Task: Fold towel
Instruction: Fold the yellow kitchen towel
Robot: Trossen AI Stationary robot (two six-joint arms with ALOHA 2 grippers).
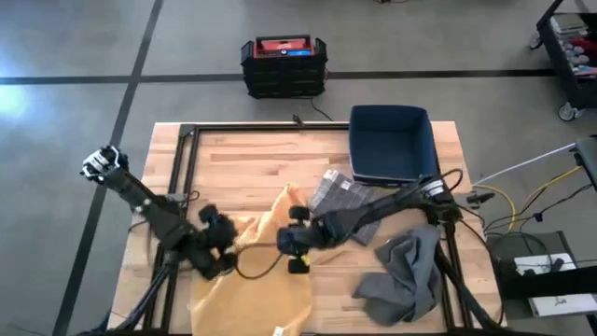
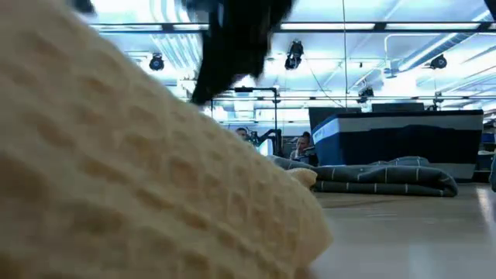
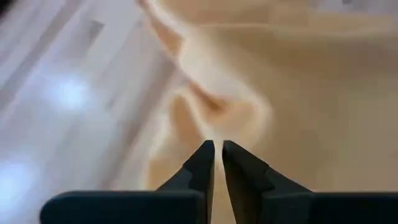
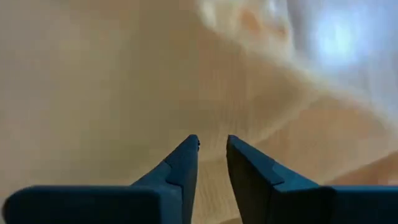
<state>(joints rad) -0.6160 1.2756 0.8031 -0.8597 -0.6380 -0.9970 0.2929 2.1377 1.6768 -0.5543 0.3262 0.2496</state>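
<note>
The left gripper (image 1: pixel 227 245) is low over the table (image 1: pixel 233 159) at the left edge of the yellow towel (image 1: pixel 256 289), and in its wrist view its fingers (image 3: pixel 202 163) are pressed almost together with a raised ridge of the cloth right at their tips; whether any cloth is actually pinched between them cannot be told. The yellow towel lies crumpled at the front middle of the table, running from a peaked corner near the centre down to the front edge, so its long axis goes roughly front to back. The right gripper (image 1: pixel 297 245) sits at the towel's right side, just across the peaked corner from the left one, its fingers (image 4: pixel 180 165) slightly apart over the cloth with a narrow gap between them and nothing visibly held. Both grippers are about equally near the towel, one on each side, so a fold would likely carry the cloth along that front-to-back line. Farther right lie a checked cloth (image 1: pixel 340 198), a grey towel (image 1: pixel 406 275) and a dark blue bin (image 1: pixel 392 142).
</note>
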